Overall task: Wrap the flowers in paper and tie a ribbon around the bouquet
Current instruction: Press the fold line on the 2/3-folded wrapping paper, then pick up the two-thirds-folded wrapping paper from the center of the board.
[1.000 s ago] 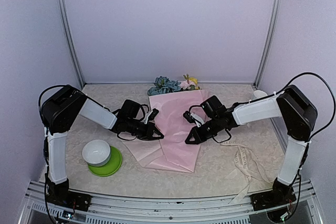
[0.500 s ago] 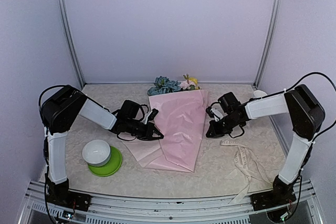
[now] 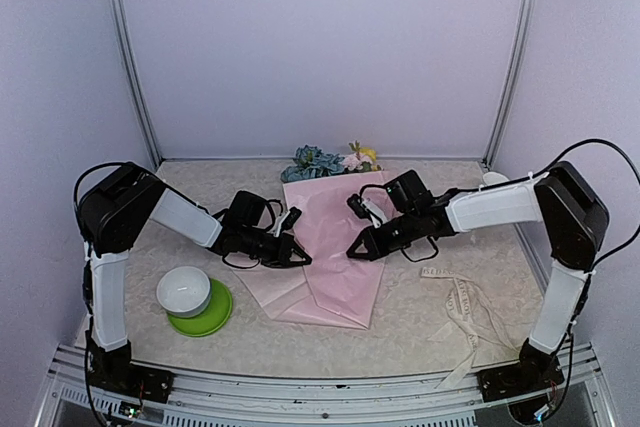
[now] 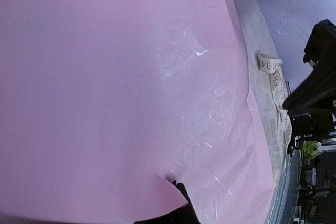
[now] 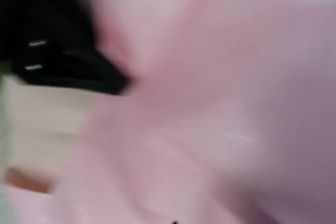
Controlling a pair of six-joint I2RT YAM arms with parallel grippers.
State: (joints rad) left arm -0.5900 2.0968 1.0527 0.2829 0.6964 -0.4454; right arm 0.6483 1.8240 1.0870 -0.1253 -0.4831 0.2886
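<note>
The pink paper (image 3: 335, 282) lies folded lengthwise over the flowers (image 3: 325, 161), whose blue, pink and yellow heads stick out at its far end. My left gripper (image 3: 300, 260) is shut on the paper's left fold. In the left wrist view a paper (image 4: 131, 77) flap curls over its fingertips (image 4: 185, 211). My right gripper (image 3: 353, 253) is shut and hovers low over the paper's right half. Its wrist view is blurred pink paper (image 5: 210, 129). The cream ribbon (image 3: 462, 302) lies loose on the table to the right, and its end, the ribbon (image 4: 270, 66), shows beside the paper.
A white bowl (image 3: 184, 290) sits on a green plate (image 3: 214, 319) at the front left, close to the left arm. Metal frame posts (image 3: 130, 57) and pale walls close in the back and sides. The left gripper (image 5: 68, 61) appears dark in the right wrist view.
The right gripper swung out to the right off the paper, then came back left over the paper's right half. The left gripper and the paper have stayed put.
</note>
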